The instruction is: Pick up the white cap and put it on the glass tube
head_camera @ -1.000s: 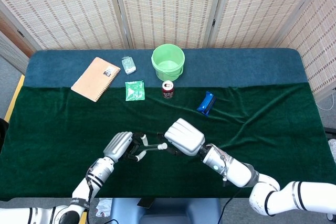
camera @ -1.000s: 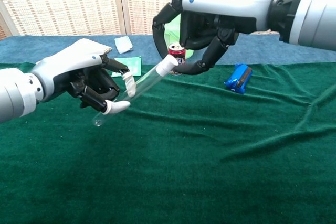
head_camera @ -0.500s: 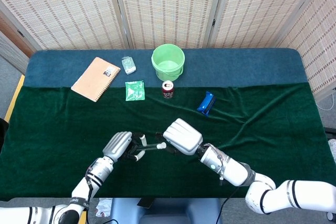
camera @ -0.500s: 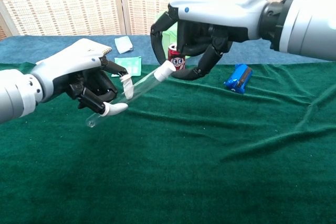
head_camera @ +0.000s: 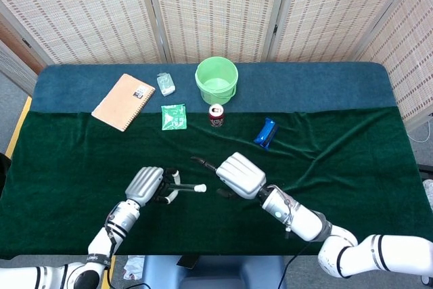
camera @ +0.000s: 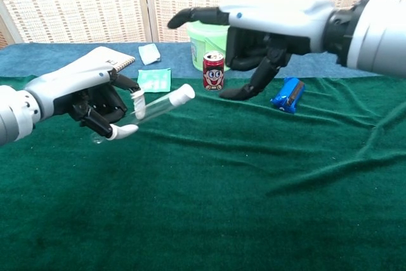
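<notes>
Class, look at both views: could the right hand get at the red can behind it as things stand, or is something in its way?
Probably yes. The right hand is open and holds nothing, and the red can stands upright just beyond its fingers, apart from the green bucket.

One tube (camera: 152, 104), cap (camera: 185, 92), bucket (head_camera: 216, 80), can (head_camera: 216, 115), notebook (head_camera: 124, 101), two packets (head_camera: 174, 116).

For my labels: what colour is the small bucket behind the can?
Light green bucket, clearest in the head view.

A staged robot test room: a cloth-draped table (head_camera: 81, 160) walled off by woven folding screens (head_camera: 216, 5)
</notes>
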`<state>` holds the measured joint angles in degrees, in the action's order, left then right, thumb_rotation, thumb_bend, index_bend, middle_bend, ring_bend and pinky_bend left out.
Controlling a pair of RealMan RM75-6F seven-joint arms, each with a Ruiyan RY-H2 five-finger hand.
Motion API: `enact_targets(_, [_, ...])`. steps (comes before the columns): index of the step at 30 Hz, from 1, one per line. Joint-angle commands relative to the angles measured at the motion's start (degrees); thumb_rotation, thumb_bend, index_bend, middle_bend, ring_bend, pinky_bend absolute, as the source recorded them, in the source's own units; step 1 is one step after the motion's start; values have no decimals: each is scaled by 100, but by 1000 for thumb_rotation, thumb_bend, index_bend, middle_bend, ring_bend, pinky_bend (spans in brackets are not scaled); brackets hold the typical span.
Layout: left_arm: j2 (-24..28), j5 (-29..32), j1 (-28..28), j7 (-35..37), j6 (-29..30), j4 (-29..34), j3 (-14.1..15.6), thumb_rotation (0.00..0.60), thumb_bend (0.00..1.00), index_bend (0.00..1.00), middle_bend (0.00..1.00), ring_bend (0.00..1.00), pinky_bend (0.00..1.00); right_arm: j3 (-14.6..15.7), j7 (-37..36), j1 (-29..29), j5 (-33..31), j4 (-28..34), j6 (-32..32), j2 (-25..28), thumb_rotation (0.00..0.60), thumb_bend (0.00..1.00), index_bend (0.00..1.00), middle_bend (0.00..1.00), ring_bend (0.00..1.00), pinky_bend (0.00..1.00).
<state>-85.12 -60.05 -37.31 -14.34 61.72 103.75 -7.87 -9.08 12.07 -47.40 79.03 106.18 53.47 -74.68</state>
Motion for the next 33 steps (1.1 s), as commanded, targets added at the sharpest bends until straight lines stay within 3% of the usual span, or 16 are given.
enact_targets(1, [-16, -69, 19, -213, 93, -212, 81, 600, 529, 766, 906, 878, 838, 28, -68, 137, 48, 41, 145, 237, 600, 352, 34, 1000, 1000, 1000])
enact_targets(6, [-301, -148, -4, -862, 253, -796, 267, 600, 530, 761, 906, 877, 838, 79, -107, 390, 56, 77, 398, 620, 600, 352, 34, 1000, 1000, 1000])
enact_targets(11, [-675, -177, -53, -1556, 371, -1327, 394, 600, 529, 692, 906, 867, 838, 179, -134, 627, 37, 19, 568, 862, 600, 353, 34, 1000, 1000, 1000])
enact_targets(21, [-1096, 122, -156, -2399, 284, -1788, 402, 600, 527, 564, 885, 819, 837, 371, -884, 1041, 18, -333, 719, 918, 600, 352, 34, 1000, 1000, 1000])
enact_targets(24, [-1159, 224, -160, -2636, 329, -1780, 388, 600, 527, 507, 822, 768, 831, 424, -1241, 1145, 54, -482, 715, 897, 600, 353, 34, 1000, 1000, 1000])
enact_targets(28, [-1171, 289, -148, -2776, 340, -1721, 392, 600, 526, 410, 663, 621, 786, 474, -1492, 1270, 86, -695, 753, 859, 600, 352, 34, 1000, 1000, 1000])
enact_targets(33, [-1155, 346, -137, -2877, 316, -1672, 402, 600, 526, 364, 557, 521, 738, 502, -1702, 1427, 97, -878, 841, 840, 600, 352, 34, 1000, 1000, 1000])
